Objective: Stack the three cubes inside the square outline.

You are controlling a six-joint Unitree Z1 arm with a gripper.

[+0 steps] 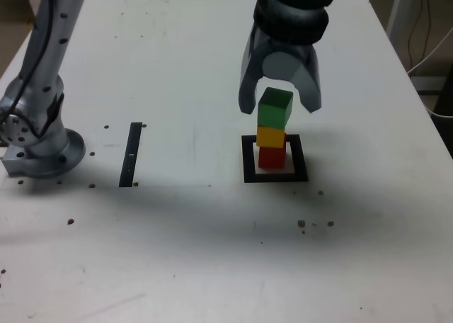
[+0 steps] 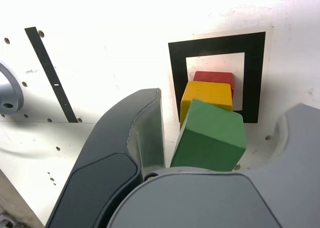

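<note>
The gripper (image 1: 280, 95) hangs in the upper middle of the exterior view, its two grey jaws spread wide on either side of the green cube (image 1: 274, 108). There is a gap between each jaw and the cube, so it grips nothing; whether a jaw grazes the cube at the back cannot be told.

The green cube sits on the yellow cube (image 1: 270, 136), which sits on the red cube (image 1: 271, 157). The stack stands inside the square outline (image 1: 248, 160), right of centre on the white table (image 1: 177, 89). The green cube is turned a little against the yellow one under it.

Both views show part of the arm's base (image 1: 42, 149) at the left edge and the whole black strip (image 1: 131, 154) between base and outline.

The wrist view shows the stack from above: green cube (image 2: 210, 136) nearest, yellow (image 2: 206, 95) and red (image 2: 215, 78) peeking out behind it, with the red one on the outline's (image 2: 220, 40) white centre. It also shows daylight between the dark jaw and the green cube.
</note>
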